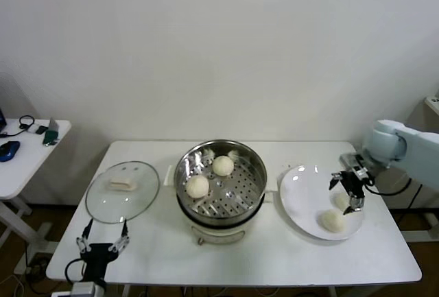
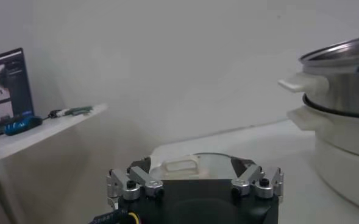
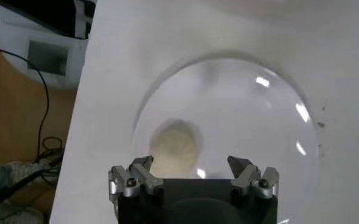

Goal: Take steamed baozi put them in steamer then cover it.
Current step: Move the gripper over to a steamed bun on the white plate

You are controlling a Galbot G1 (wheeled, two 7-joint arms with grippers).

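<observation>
The steamer (image 1: 219, 197) stands mid-table with two baozi, one at the back (image 1: 222, 165) and one nearer (image 1: 197, 186), on its perforated tray. Two more baozi lie on the white plate (image 1: 302, 201): one near the front (image 1: 333, 221), one (image 1: 341, 202) partly hidden under my right gripper (image 1: 348, 191), which hovers open over the plate. The right wrist view shows a baozi (image 3: 175, 143) just ahead of the open right gripper (image 3: 191, 163). The glass cover (image 1: 122, 191) lies flat left of the steamer. My left gripper (image 1: 103, 239) sits open, low at the front left, facing the cover (image 2: 191, 165).
A small side table (image 1: 20, 163) with a mouse, cables and a phone stands to the far left, with a screen (image 2: 5, 85) on it. The steamer's white side handle (image 2: 295, 84) juts toward the cover. The plate lies close to the table's right edge.
</observation>
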